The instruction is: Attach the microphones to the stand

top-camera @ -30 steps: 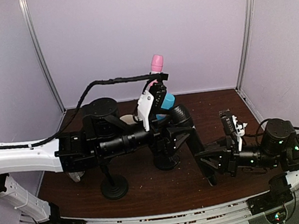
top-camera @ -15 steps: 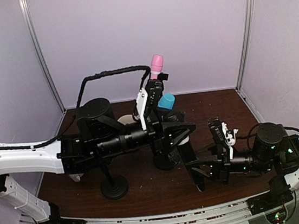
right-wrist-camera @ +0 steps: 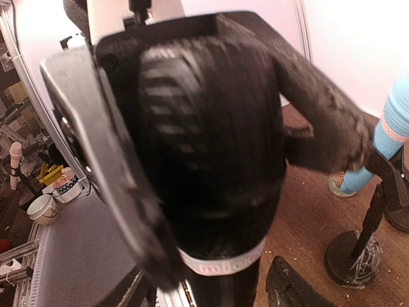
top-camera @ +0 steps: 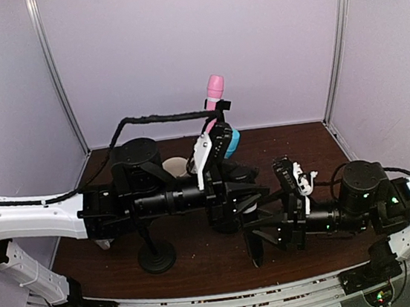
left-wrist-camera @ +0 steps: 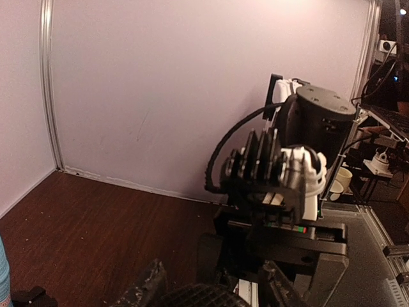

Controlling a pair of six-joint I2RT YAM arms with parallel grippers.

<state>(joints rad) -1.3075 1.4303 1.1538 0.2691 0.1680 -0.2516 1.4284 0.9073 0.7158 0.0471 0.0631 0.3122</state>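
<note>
The left gripper [top-camera: 251, 191] is clamped round the mesh head of the black microphone [right-wrist-camera: 211, 160], held above the counter [top-camera: 203, 262] — likely taking it over. The right gripper [top-camera: 264, 237] has its fingers apart beside the handle — a hand-off, I think.

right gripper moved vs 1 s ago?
Yes. In the top view the right gripper has shifted left, taking the black microphone with it, closer to the round stand base, which stayed put.
</note>
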